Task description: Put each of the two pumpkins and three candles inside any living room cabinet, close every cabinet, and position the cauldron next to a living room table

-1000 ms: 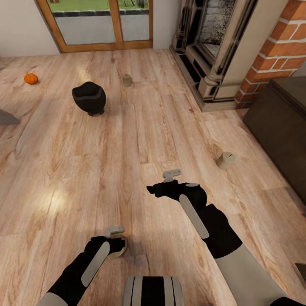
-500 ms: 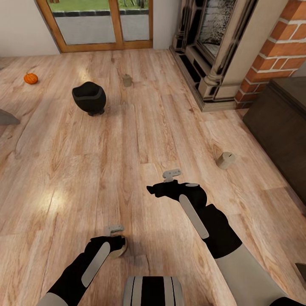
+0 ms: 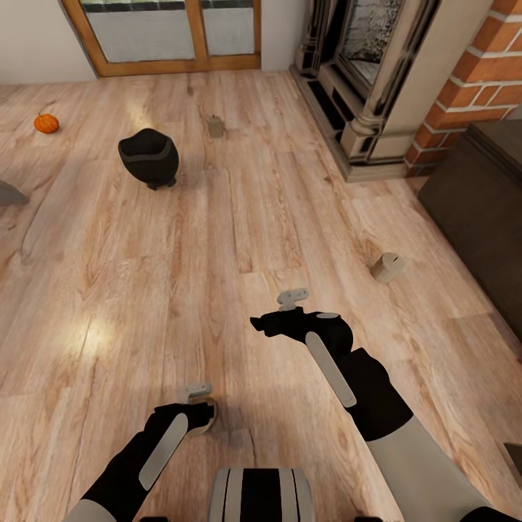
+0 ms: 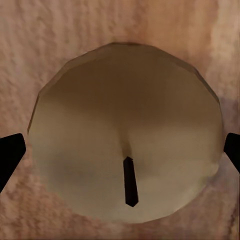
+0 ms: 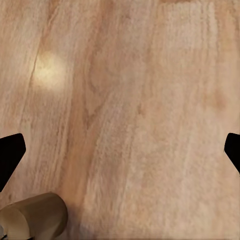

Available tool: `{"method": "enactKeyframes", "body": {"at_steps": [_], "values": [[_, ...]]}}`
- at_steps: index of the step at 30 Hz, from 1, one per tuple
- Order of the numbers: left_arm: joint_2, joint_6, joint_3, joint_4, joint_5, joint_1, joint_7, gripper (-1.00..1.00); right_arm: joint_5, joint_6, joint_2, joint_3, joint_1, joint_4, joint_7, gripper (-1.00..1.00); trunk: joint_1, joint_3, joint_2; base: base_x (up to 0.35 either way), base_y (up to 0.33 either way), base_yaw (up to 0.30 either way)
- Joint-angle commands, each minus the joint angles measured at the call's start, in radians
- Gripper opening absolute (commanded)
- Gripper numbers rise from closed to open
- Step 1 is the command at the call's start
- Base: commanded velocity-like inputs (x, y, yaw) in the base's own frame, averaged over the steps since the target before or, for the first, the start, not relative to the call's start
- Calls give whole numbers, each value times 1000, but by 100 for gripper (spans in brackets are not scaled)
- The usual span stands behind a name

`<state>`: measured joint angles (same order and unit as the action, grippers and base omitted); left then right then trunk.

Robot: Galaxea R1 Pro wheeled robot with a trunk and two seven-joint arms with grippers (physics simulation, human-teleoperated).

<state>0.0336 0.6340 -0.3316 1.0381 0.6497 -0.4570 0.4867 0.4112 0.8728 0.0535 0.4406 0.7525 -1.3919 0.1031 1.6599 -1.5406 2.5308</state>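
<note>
While upright, candle (image 4: pixel 125 150) wick-up

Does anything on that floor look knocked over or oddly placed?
Yes. The candle near the dark cabinet stands upright, as does the far candle. A pumpkin and cauldron sit loose on the floorboards.

On the floor (image 3: pixel 239 217), a pumpkin (image 3: pixel 46 123) lies far left. The cauldron (image 3: pixel 149 158) stands right of it, with a candle (image 3: pixel 215 126) behind and to its right. A second candle (image 3: pixel 387 267) stands at right, near the cabinet (image 3: pixel 478 210). A third candle (image 4: pixel 125 132) sits directly under the left gripper (image 3: pixel 197 406), between its fingers (image 4: pixel 9 159).
</note>
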Motion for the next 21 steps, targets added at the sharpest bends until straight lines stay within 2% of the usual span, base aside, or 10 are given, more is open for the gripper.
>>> {"method": "enactKeyframes", "body": {"at_steps": [1,13,16,19,20,21], "values": [[2,8,-3,1,-5,0,12,100,11,3,0,1,1,-1,10,100,0,-5,0,0,0,0],[2,7,-4,0,-5,0,12,100,11,3,0,1,1,0,10,100,1,-9,1,0,0,0],[2,7,-4,0,-5,0,12,100,11,3,0,1,1,-1,11,100,2,-20,1,0,0,0],[2,7,-4,0,-5,0,12,100,11,3,0,1,1,0,11,100,2,-20,1,0,0,0],[2,7,-4,0,-5,0,12,-100,11,3,0,1,1,0,11,100,2,-20,1,0,0,0],[2,7,-4,0,-5,0,12,-100,11,3,0,1,1,0,11,100,2,-20,1,0,0,0]]}}
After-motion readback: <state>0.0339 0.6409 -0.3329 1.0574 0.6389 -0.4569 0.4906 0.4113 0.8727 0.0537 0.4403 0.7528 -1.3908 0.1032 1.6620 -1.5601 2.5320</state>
